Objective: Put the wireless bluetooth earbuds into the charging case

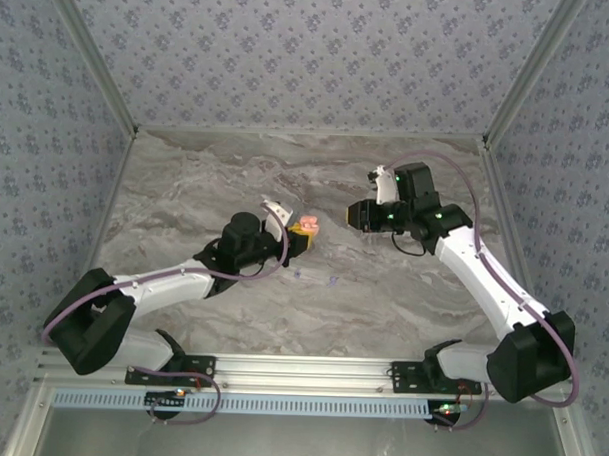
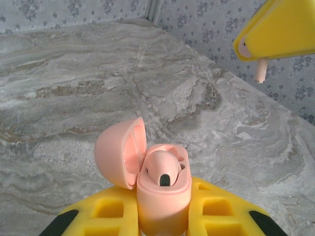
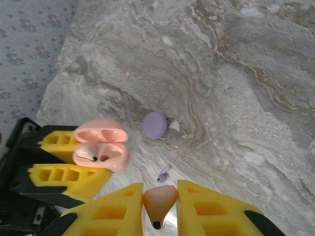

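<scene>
Item: pink earbud (image 3: 158,204), pinched by its bulb in right gripper (image 1: 357,216), stem free; likely light, smooth, slippery. Charging case (image 2: 162,191), lid open, one bud seated, clamped in left gripper (image 1: 296,238). Lilac earbud (image 3: 163,173) loose on table (image 3: 236,98)

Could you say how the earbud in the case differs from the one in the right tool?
The seated earbud rests in the open charging case, gripped by the left tool; the held earbud is outside it, pinched in the right tool. The seated earbud is half sunk in its slot; the held earbud is mostly exposed. Both are salmon pink.
</scene>
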### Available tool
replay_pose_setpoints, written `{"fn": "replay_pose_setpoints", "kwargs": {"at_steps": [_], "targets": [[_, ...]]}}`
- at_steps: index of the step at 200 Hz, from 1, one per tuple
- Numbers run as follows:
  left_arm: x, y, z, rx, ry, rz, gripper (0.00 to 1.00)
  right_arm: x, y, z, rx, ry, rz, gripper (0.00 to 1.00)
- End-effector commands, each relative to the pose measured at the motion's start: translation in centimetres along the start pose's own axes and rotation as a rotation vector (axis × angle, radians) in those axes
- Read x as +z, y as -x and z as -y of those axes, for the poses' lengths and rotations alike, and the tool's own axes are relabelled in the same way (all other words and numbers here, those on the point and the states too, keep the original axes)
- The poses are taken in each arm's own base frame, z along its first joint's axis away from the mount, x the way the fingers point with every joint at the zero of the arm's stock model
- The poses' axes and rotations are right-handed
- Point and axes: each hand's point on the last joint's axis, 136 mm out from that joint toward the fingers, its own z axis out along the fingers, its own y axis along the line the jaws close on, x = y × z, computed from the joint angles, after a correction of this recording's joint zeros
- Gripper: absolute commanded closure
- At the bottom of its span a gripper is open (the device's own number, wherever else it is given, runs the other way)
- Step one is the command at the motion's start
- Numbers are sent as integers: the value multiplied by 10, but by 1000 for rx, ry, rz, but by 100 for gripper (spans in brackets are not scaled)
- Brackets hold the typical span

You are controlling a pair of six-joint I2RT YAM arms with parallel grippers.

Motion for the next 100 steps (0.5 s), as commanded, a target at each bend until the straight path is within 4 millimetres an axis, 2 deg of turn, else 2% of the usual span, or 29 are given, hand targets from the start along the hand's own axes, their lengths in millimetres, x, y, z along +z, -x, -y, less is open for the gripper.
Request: {"fn": "replay_pose_setpoints", "kwargs": {"at_steps": [1, 43, 100], "targets": [[-6, 30, 16, 86, -54, 110, 85, -15, 19, -30, -31, 80, 61, 77], [-7, 40, 22, 112, -69, 146, 85, -17, 26, -51, -54, 131, 85, 77], [-7, 56, 33, 113, -97, 186, 85, -12, 30, -60, -62, 139, 106, 78]]}}
